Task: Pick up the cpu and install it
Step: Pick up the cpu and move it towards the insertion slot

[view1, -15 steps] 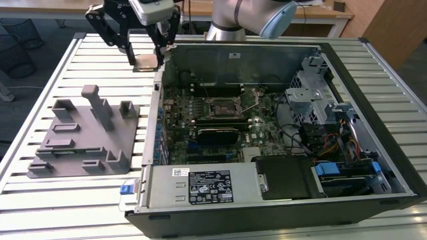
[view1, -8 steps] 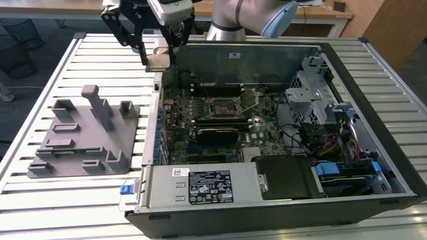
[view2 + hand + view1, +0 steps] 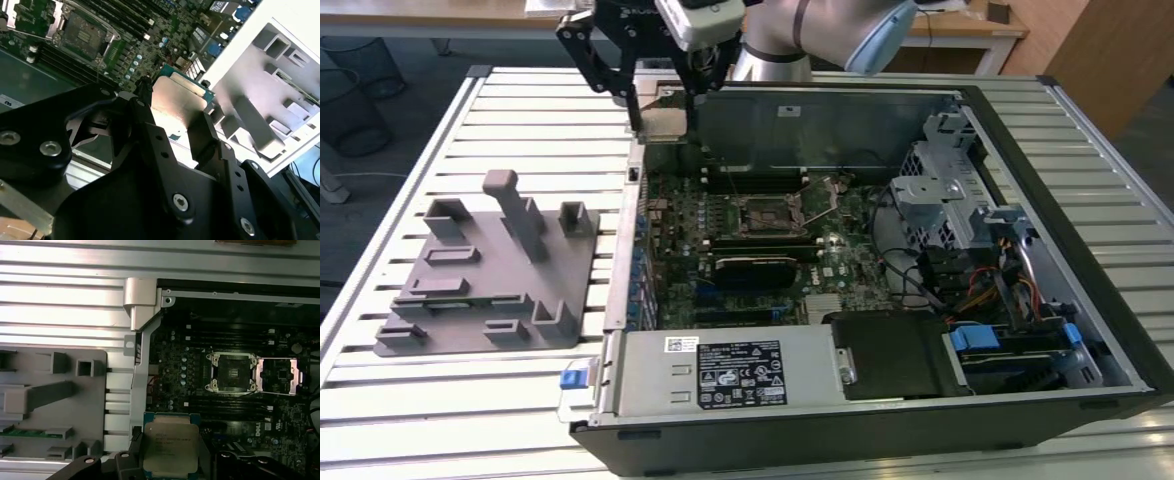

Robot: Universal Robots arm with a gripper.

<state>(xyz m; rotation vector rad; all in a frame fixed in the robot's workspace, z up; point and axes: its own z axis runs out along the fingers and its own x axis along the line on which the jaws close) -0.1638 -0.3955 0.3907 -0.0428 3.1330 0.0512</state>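
Gripper (image 3: 175,122) is clamped on the cpu (image 3: 170,445) by two opposite edges. It's up in the air over the open PC case (image 3: 854,100) wall, by the worktop (image 3: 440,400) edge nearest the arm's base. Motherboard socket (image 3: 232,372) is open, contacts bare, well apart from the chip.

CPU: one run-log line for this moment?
claw: shut on cpu | cpu: in the air over case wall, apart from socket | socket: open, no chip seated
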